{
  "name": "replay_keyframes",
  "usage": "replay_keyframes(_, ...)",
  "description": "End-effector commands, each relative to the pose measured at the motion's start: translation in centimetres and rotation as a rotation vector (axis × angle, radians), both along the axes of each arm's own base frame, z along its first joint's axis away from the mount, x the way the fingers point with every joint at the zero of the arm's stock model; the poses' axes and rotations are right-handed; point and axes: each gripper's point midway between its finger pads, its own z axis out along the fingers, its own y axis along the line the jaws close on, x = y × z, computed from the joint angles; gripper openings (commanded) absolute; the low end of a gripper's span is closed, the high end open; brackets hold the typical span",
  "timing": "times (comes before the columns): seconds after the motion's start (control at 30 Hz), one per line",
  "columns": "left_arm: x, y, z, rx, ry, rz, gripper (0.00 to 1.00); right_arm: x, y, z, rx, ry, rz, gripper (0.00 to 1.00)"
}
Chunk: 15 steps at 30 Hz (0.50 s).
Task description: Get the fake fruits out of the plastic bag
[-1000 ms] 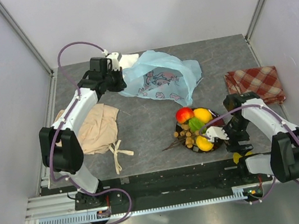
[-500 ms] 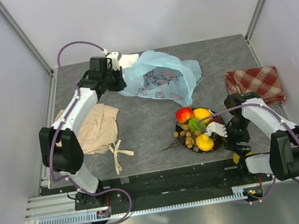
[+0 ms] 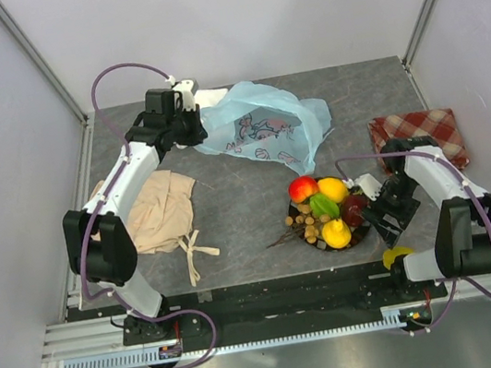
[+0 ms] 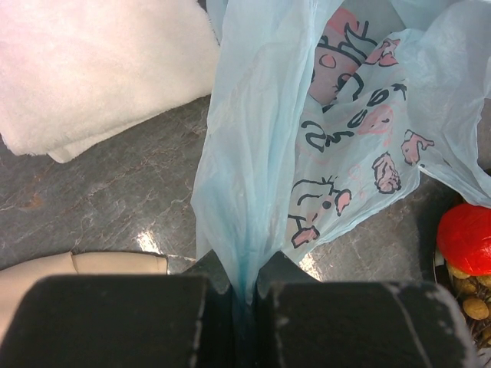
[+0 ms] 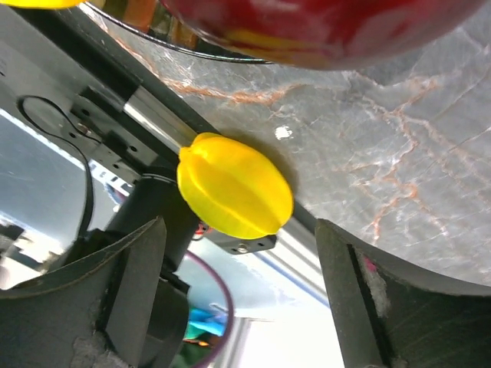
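Fruits (image 3: 322, 206) are lying outside the plastic bag (image 3: 260, 127), the left gripper (image 4: 244, 287) pinching it tight, the right gripper (image 5: 242, 287) gaping wide and empty

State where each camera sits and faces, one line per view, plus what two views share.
Top external: above and behind the arms, facing down on the table; both arms show.
Left wrist: on the left arm, facing the plastic bag pinched in the shut left gripper; both fingers show.
Right wrist: on the right arm, facing a yellow fruit at the table edge; the open right gripper frames it.
Shared: top and left wrist both show the plastic bag and red apple.
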Motion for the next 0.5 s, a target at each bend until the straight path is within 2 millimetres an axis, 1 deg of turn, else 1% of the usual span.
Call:
replay_keyframes(0.0,0.6,-0.2,2.6,-0.013,-0.072,-0.017,0.02,-1.3,-0.2,1.6,-0.076,0.05,-0.115,0.86)
replay_keyframes(0.03,0.6,-0.2,2.8,-0.011,-0.078,-0.015,0.02,-0.4,-0.4,1.2,-0.111,0.02,-0.164,0.85)
replay_keyframes(0.07,0.7,-0.1,2.9,-0.009,-0.082,-0.012,0.02,-0.3,-0.5,1.2,-0.157,0.031,-0.251,0.87)
replay_keyframes(0.1,0.7,0.0,3.3,-0.006,-0.093,-0.007,0.02,-0.3,-1.0,1.1,-0.188,0.047,-0.299,0.91)
replay_keyframes(0.13,0.7,0.0,3.6,-0.006,-0.1,-0.009,0.02,-0.2,-1.7,0.8,-0.23,0.055,-0.317,0.91)
replay_keyframes(0.2,0.7,0.1,3.7,-0.005,-0.104,-0.008,0.02,-0.3,-2.0,0.5,-0.242,0.066,-0.355,0.89)
replay_keyframes(0.23,0.6,0.0,3.9,-0.011,-0.106,-0.011,0.02,-0.5,-2.0,0.6,-0.243,0.089,-0.345,0.89)
replay_keyframes(0.27,0.5,-0.2,4.2,-0.024,-0.108,-0.015,0.02,-0.6,-2.0,0.7,-0.231,0.097,-0.305,0.85)
replay_keyframes(0.3,0.3,-0.3,4.2,-0.033,-0.106,-0.017,0.02,-0.3,-2.2,0.7,-0.232,0.085,-0.272,0.87)
replay_keyframes(0.37,0.1,-0.5,4.5,-0.051,-0.11,-0.021,0.02,0.5,-3.6,0.3,-0.276,0.046,-0.159,0.89)
replay_keyframes(0.4,0.0,-0.5,4.3,-0.053,-0.107,-0.021,0.02,0.9,-4.2,-0.3,-0.294,0.036,-0.114,0.89)
replay_keyframes(0.43,-0.1,-0.4,4.5,-0.054,-0.112,-0.02,0.02,0.9,-5.0,-0.5,-0.324,0.039,-0.074,0.9)
replay_keyframes(0.47,-0.1,-0.4,4.6,-0.054,-0.117,-0.021,0.02,1.0,-5.2,-0.9,-0.324,0.037,-0.046,0.9)
